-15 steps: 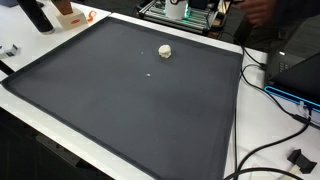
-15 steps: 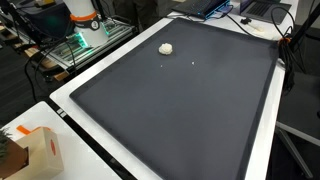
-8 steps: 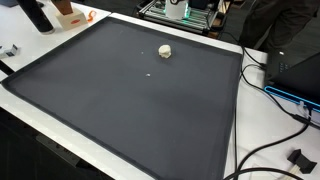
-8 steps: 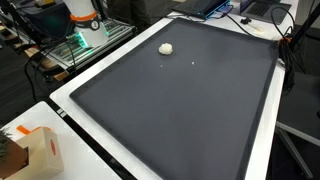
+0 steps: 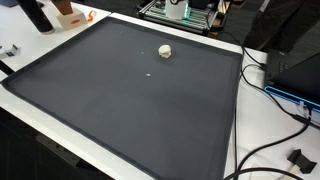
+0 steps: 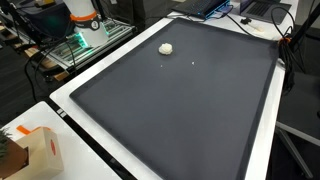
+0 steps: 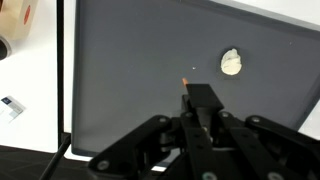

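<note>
One white lump (image 7: 231, 62) lies on the dark mat (image 7: 120, 70), up and to the right of my gripper (image 7: 201, 98) and well apart from it. The jaws look clenched on something with an orange tip. I judge the lump not reached yet: the approach to it remains.

Even, bright indoor light, soft shadows, mild sheen on the dark mat (image 5: 130, 95), low-resolution softness.

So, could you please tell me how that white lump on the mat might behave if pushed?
The white lump looks small and rounded, so probably light and apt to roll on the flat mat. Its uneven outline suggests it may squash.
</note>
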Controlling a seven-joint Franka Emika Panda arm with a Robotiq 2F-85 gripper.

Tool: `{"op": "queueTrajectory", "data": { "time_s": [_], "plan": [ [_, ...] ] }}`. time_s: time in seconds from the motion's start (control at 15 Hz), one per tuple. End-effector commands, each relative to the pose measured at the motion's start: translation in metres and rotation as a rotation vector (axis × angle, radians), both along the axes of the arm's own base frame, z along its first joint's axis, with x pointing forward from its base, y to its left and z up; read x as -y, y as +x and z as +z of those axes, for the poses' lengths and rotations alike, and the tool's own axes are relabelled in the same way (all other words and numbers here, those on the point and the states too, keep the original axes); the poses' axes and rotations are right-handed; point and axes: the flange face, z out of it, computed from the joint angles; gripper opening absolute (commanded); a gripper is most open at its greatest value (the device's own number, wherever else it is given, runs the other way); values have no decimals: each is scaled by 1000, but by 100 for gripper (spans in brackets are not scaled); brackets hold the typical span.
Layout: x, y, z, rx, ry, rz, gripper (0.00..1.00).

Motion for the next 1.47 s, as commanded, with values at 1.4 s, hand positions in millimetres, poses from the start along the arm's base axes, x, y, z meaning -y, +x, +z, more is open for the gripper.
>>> {"op": "queueTrajectory", "data": {
  "time_s": [1.4],
  "plan": [
    [74,47,-185,-516,99,-124,13]
  ]
}}
